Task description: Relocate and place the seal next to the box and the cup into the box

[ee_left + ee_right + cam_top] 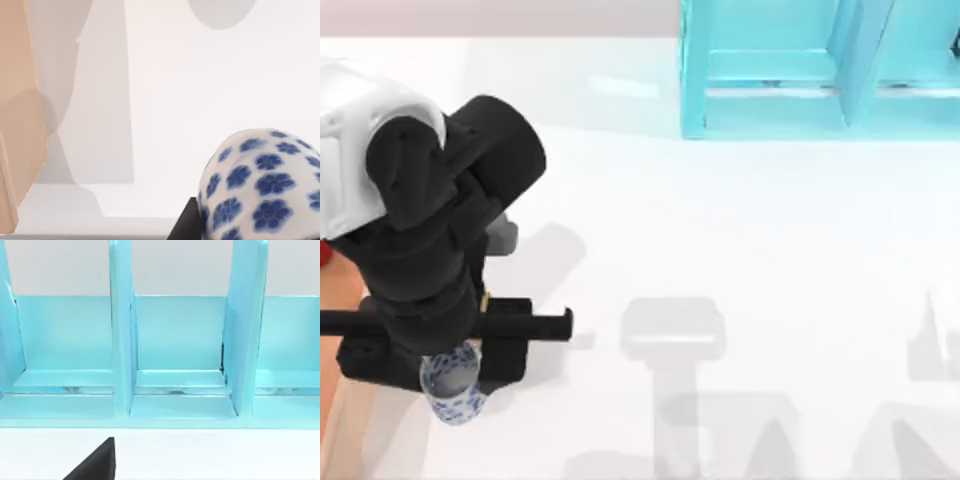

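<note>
Cup, blue-flowered white, sits between the left gripper's jaws at the near left of the counter, top view; the arm hides its upper part. Box is cut off at the left edge. Left wrist view: cup close, partly cropped; box wall beyond. Right wrist view: turquoise shelf; right jaws' state cannot be told.

left arm: reaching down at table's left edge | left claw: clamped on cup
</note>
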`<control>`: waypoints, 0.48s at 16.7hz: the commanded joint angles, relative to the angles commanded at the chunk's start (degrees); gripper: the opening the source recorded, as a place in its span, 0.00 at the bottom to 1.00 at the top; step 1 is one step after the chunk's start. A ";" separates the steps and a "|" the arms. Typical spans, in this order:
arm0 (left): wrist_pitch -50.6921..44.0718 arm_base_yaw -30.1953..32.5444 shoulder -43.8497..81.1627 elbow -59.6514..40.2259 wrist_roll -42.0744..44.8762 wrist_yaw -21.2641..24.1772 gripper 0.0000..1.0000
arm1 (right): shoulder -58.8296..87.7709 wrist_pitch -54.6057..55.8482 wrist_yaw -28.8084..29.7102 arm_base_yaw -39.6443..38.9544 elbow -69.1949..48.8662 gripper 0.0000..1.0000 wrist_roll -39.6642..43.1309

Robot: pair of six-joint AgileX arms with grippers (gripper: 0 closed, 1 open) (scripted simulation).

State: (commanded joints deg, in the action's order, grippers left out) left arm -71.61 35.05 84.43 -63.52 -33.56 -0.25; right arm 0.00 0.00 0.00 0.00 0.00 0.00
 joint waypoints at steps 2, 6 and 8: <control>-0.86 -5.47 1.01 -0.17 5.04 -0.05 0.00 | 0.00 0.00 0.00 0.00 0.00 1.00 0.00; -1.64 -18.14 1.00 -0.99 17.75 0.64 0.00 | 0.00 0.00 0.00 0.00 0.00 1.00 0.00; -1.50 -25.98 0.54 -1.57 25.40 1.24 0.00 | 0.00 0.00 0.00 0.00 0.00 1.00 0.00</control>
State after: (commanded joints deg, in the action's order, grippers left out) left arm -73.11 9.07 84.98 -65.09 -8.16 0.98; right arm 0.00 0.00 0.00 0.00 0.00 0.00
